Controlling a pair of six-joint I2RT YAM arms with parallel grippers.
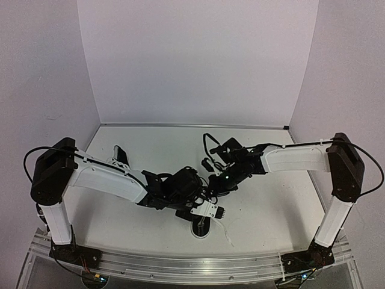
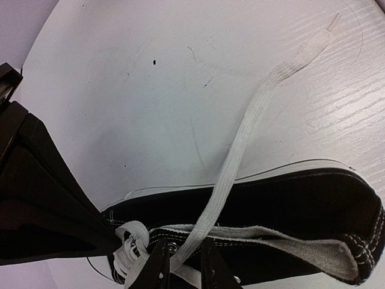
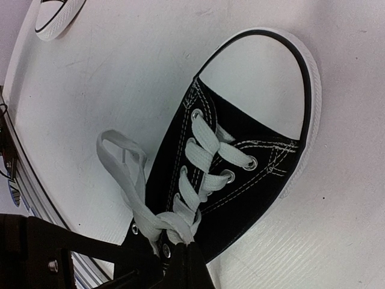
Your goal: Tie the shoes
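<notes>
One black shoe [image 3: 240,180] with a white toe cap lies near the table's front edge [image 1: 201,227], mostly hidden under both grippers in the top view. My right gripper [image 3: 191,250] [image 1: 213,188] is shut on the white lace at the crossing [image 3: 171,226] by the top eyelets. A lace loop [image 3: 120,156] hangs off to one side. My left gripper [image 2: 184,253] [image 1: 207,211] has its jaws close together around the free lace [image 2: 252,114], which runs over the shoe's side [image 2: 289,205] onto the table. The second shoe [image 1: 120,155] stands at the far left.
The second shoe's toe shows in the right wrist view [image 3: 57,15]. The right arm fills the lower left of the left wrist view [image 2: 36,198]. White walls close the table at the back and sides. The metal rail [image 1: 192,265] runs along the front.
</notes>
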